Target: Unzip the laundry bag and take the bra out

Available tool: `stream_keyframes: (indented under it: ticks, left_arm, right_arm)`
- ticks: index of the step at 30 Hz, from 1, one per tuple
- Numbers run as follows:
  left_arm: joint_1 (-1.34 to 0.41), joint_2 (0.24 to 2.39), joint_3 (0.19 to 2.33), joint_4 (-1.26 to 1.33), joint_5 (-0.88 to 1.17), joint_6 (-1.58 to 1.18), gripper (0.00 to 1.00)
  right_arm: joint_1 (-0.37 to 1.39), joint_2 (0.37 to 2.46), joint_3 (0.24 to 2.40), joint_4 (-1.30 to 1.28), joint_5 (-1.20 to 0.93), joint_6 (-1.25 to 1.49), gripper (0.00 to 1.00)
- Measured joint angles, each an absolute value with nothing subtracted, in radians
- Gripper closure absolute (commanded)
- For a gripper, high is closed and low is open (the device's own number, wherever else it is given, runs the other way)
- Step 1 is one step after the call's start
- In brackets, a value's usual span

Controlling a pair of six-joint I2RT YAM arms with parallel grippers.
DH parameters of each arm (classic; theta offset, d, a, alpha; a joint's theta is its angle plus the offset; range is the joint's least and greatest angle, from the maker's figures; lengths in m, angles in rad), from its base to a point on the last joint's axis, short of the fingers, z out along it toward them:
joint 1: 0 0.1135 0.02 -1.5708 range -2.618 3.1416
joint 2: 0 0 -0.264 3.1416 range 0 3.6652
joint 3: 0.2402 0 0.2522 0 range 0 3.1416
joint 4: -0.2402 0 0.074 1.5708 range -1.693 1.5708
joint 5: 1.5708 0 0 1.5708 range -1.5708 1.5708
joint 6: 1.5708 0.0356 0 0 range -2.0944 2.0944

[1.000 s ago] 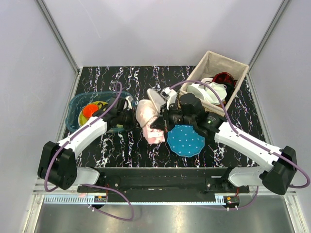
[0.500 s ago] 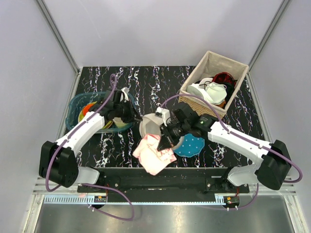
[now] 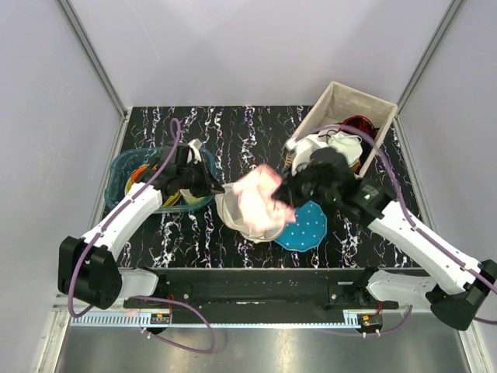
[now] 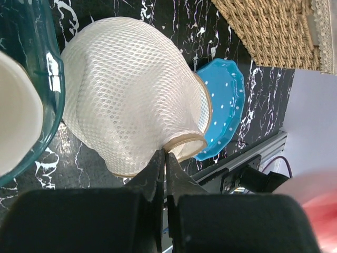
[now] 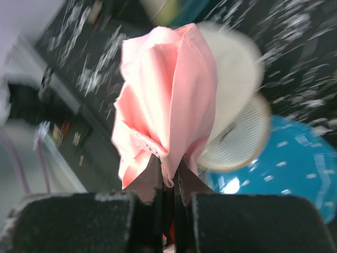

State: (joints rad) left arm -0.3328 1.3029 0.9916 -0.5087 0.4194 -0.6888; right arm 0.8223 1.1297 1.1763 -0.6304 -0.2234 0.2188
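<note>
Half a second ago the bra (image 3: 260, 203) hung low, left of the teal dotted disc (image 3: 307, 227) and nearer the arm bases. Now it is raised and motion-blurred just left of the disc, over the laundry bag (image 3: 230, 217), and the right gripper (image 3: 289, 190) has swung to the disc's far edge. The left gripper (image 3: 217, 189) still holds the bag, further left of the disc. Only the left wrist view shows how: its jaws are pinched together on the tan-bound rim of the white mesh, with the bag's side lying against the disc. The right wrist view shows that gripper's jaws clamped on a pink fold of the bra, the pale bag behind it and the disc at lower right
</note>
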Motion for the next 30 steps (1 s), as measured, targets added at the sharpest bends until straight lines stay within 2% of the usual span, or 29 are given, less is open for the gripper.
stream_keyframes:
  ticks: [6,13,14,15,16,18,19,22,25,29,30]
  left_arm:
    - [-0.333,1.221,0.983,-0.534,0.426,-0.682,1.0]
    - [-0.333,1.155,0.983,-0.571,0.444,-0.656,1.0]
    - [-0.333,1.151,0.983,-0.579,0.444,-0.652,1.0]
    - [-0.333,1.148,0.983,-0.585,0.444,-0.648,1.0]
    - [-0.333,1.147,0.981,-0.587,0.445,-0.646,1.0]
    - [-0.333,1.145,0.977,-0.592,0.445,-0.642,1.0]
    - [-0.333,1.145,0.973,-0.593,0.445,-0.64,1.0]
    - [-0.333,1.145,0.966,-0.601,0.445,-0.637,1.0]
    - [-0.333,1.145,0.964,-0.603,0.439,-0.637,1.0]
    - [-0.333,1.145,0.964,-0.604,0.424,-0.637,1.0]
    - [-0.333,1.145,0.964,-0.604,0.419,-0.637,0.97]
  right_arm:
    - [0.495,1.184,1.326,-0.525,-0.083,0.3,1.0]
    - [0.168,1.506,1.554,-0.457,-0.084,0.353,1.0]
    - [0.13,1.556,1.579,-0.453,-0.088,0.361,0.96]
    - [0.104,1.594,1.6,-0.455,-0.091,0.366,0.59]
    - [0.069,1.657,1.641,-0.458,-0.089,0.374,0.36]
    - [0.033,1.741,1.705,-0.47,-0.067,0.385,0.17]
    - [0.022,1.775,1.733,-0.474,-0.053,0.385,0.03]
    - [0.01,1.872,1.838,-0.527,0.001,0.38,0.0]
    - [0.015,1.879,1.857,-0.553,0.019,0.375,0.0]
    - [0.021,1.758,1.728,-0.537,0.025,0.375,0.0]
    - [0.023,1.722,1.695,-0.541,0.023,0.376,0.0]
